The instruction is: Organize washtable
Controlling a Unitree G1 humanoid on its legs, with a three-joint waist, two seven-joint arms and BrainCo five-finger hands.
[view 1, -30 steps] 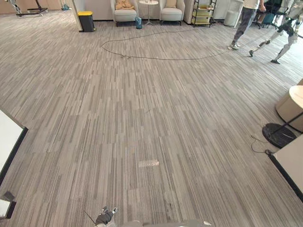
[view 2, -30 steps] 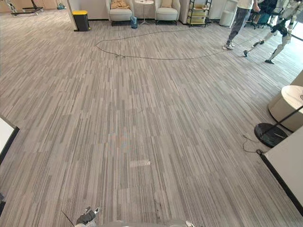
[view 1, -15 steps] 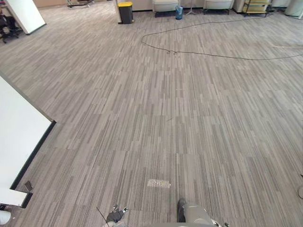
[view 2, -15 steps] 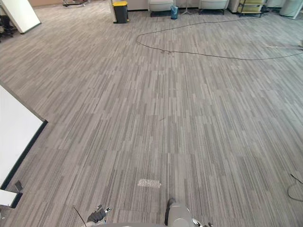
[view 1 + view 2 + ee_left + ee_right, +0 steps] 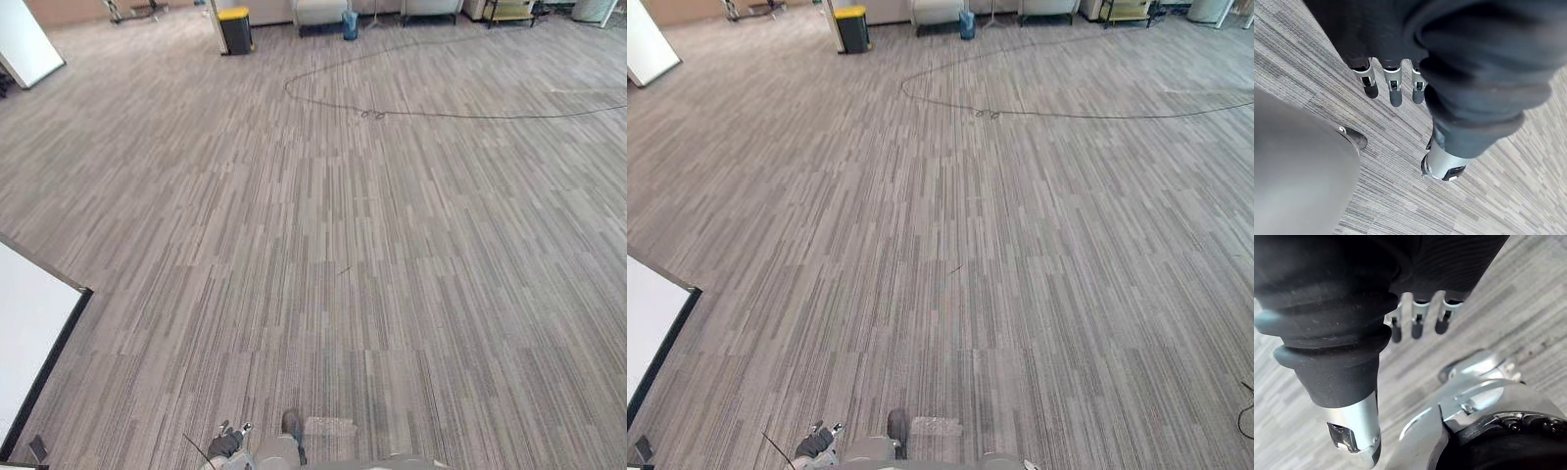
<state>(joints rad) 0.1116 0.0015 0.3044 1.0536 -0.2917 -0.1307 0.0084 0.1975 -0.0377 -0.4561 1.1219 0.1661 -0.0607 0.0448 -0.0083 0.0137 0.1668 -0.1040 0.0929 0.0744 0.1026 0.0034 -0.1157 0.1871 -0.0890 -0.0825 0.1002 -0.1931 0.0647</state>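
We hold our left hand and right hand empty over the grey carpet, fingers loose and uncurled, a white board at its left edge.

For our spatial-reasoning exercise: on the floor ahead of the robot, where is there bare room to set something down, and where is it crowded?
The widest free patch is the carpet between the white panel on the robot's left and the looping black cable farther ahead. Crowded: the far edge, with the yellow-lidded bin and armchair.

Black ribbed covers, silver dark-tipped fingers on left hand and right hand
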